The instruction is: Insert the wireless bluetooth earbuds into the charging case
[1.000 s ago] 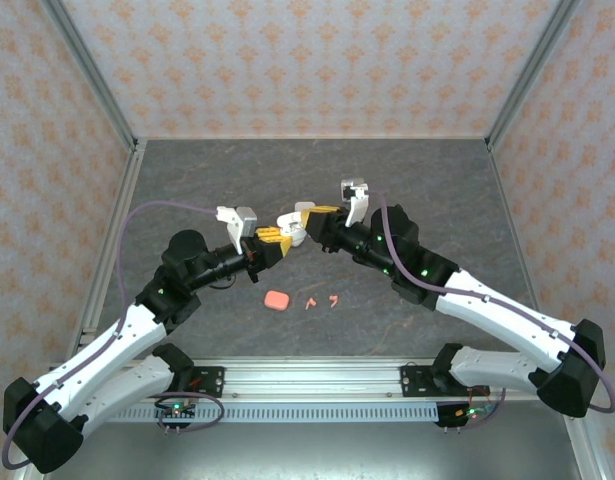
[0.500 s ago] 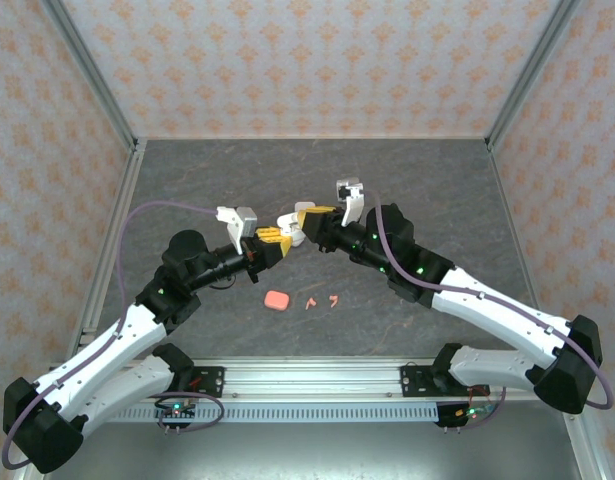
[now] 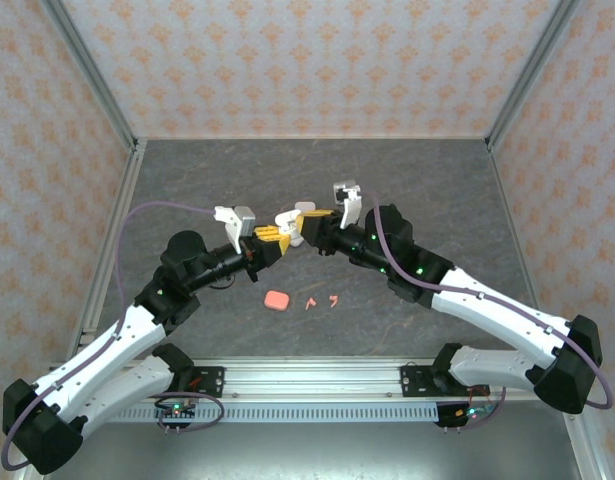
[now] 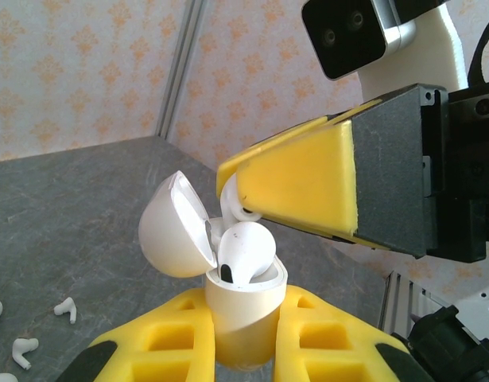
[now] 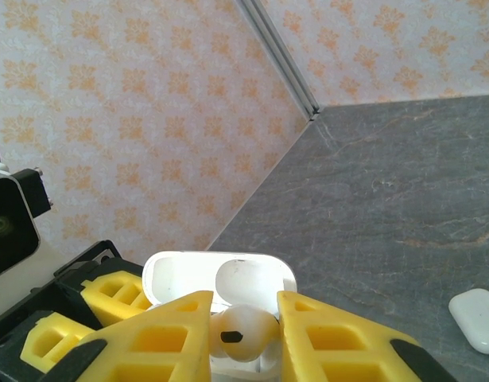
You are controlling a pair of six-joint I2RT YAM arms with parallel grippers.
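My left gripper (image 3: 270, 240) (image 4: 242, 350) is shut on a white charging case (image 4: 240, 310) held upright off the table, its lid (image 4: 174, 227) hinged open. A white earbud (image 4: 244, 253) sits with its head sticking out of the case's mouth. My right gripper (image 3: 303, 222) (image 5: 242, 338) comes in from the right, fingers (image 4: 300, 183) right over the case, shut on a white earbud (image 5: 242, 334) at the opening; the open lid (image 5: 220, 278) lies just beyond it. Two coral-pink earbuds (image 3: 310, 301) (image 3: 334, 299) lie on the table. Two loose white earbuds (image 4: 67, 309) (image 4: 23, 350) lie further off.
A closed coral-pink case (image 3: 277, 300) lies on the grey table near the front, left of the pink earbuds. Another closed white case (image 5: 476, 318) rests on the table. Patterned walls with metal corner posts (image 3: 97, 85) enclose the table.
The right gripper has shifted slightly left, closer over the case held by the left gripper. The left gripper has barely moved.
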